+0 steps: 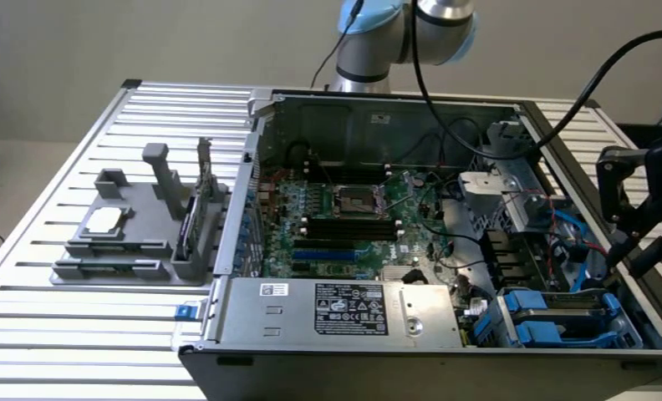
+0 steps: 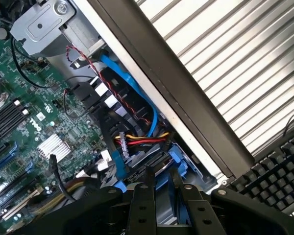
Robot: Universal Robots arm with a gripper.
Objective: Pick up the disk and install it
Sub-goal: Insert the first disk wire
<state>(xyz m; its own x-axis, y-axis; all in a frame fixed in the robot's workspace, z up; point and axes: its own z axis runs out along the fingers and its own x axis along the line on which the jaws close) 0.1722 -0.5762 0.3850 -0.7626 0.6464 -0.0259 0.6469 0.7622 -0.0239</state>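
Two things fill the nearest edge of the open computer case [image 1: 420, 363] in the exterior view. A grey metal box with a white sticker [image 1: 343, 309] sits toward the exterior view's left, and the disk [image 1: 560, 311] sits in the corner toward the exterior view's right. The disk lies flat in a bay inside the case, with grey metal on top and blue carrier plastic at its edges.

Just above and beyond that corner hangs the black gripper [image 1: 618, 263], over the case's side wall and apart from the disk. In the wrist view its two fingers [image 2: 144, 200] stand a little apart with nothing pinched between them. Past their tips lies the blue plastic of the carrier, then red, yellow and black wires [image 2: 142, 140] and a blue flat cable [image 2: 137, 93]. Outside the case wall, a black keyboard [image 2: 274, 176] rests by the slatted metal table [image 2: 245, 63].

Farther in, the green motherboard [image 1: 353, 217] covers the case floor, with a square processor socket [image 1: 351, 200] near its middle. Level with it, on the table at the exterior view's left, a grey fixture [image 1: 119, 251] carries a small flat silver chip [image 1: 103, 219].

Farthest back, beyond the case's rear wall, rises the arm [image 1: 404, 33] with its pale blue joint cap. A thick black cable [image 1: 598, 83] arcs toward the gripper.
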